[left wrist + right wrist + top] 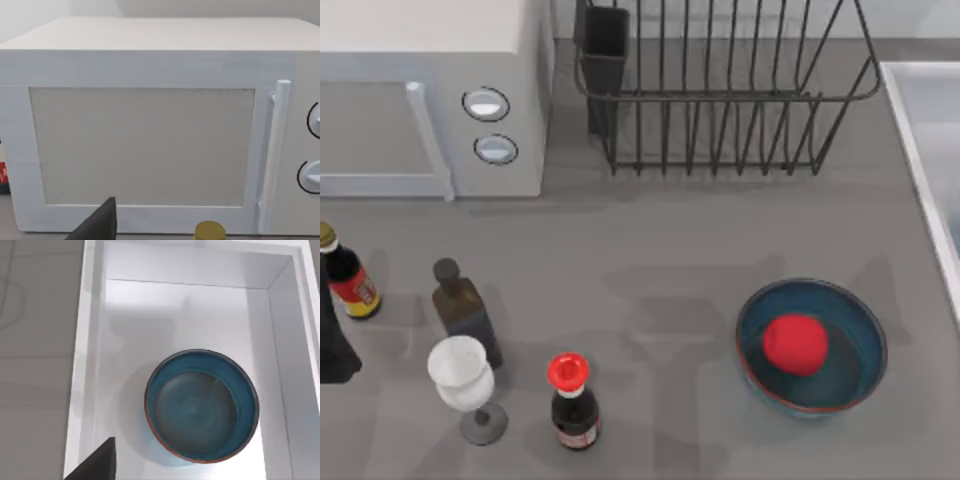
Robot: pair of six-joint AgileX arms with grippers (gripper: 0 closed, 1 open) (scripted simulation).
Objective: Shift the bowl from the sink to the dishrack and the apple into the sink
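- A red-capped bottle (573,402) stands nearest the top view's lower edge, left of the counter bowl (812,346) and well apart from it.
- A clear wine glass (463,385) stands just left of that bottle, with a dark olive bottle (464,310) right behind the glass.
- A soy-sauce-style bottle (347,275) with a yellow cap (209,231) stands farther left, in front of the microwave (430,95).
- A dark shape at the top view's left edge, beside that bottle, looks like part of the left arm; a dark finger tip (98,223) juts into the left wrist view in front of the microwave door. Whether the left gripper's fingers are apart or together cannot be told.
- The counter bowl, teal-blue with a reddish rim, sits on the grey counter (660,260) toward the right, just left of the sink (925,130) rim.
- The apple (794,343) lies inside this counter bowl, not in the sink.
- The bowl (202,411) of the task, a look-alike, rests upright and empty on the sink's pale floor, seen from directly above in the right wrist view.
- A dark finger tip (97,464) of the right gripper shows above the sink rim; its fingers' state cannot be told.
- The dishrack (725,90) stands at the back, holding no dishes, between the microwave and the sink, its cutlery cup (605,55) at the corner nearest the microwave.
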